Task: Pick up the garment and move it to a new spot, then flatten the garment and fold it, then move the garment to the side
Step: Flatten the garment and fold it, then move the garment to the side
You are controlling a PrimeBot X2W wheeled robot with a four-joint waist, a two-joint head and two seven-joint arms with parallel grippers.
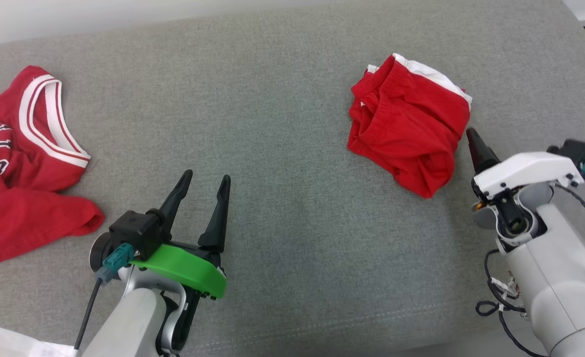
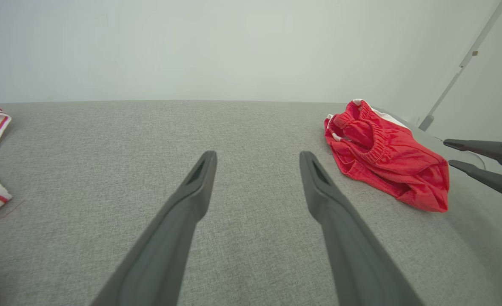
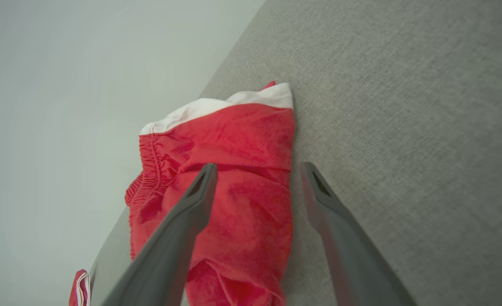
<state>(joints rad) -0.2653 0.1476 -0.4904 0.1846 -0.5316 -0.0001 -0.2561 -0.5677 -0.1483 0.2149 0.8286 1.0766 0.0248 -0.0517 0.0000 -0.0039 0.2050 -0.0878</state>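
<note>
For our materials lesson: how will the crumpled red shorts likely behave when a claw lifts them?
Probably floppy: the red shorts lie in soft folds, so they'd sag and unfold. Likely light; the cloth looks thin.

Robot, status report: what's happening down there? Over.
Both open: left gripper idle, right gripper beside the shorts. Crumpled on table, not gripped. Red jersey far left, not in the way.

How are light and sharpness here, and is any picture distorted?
Head view: soft even light, no glare, red shorts sharp. Left wrist view: the lens bows the far edge of the grey surface. Right wrist view: fingers of the right gripper look slightly soft.
</note>
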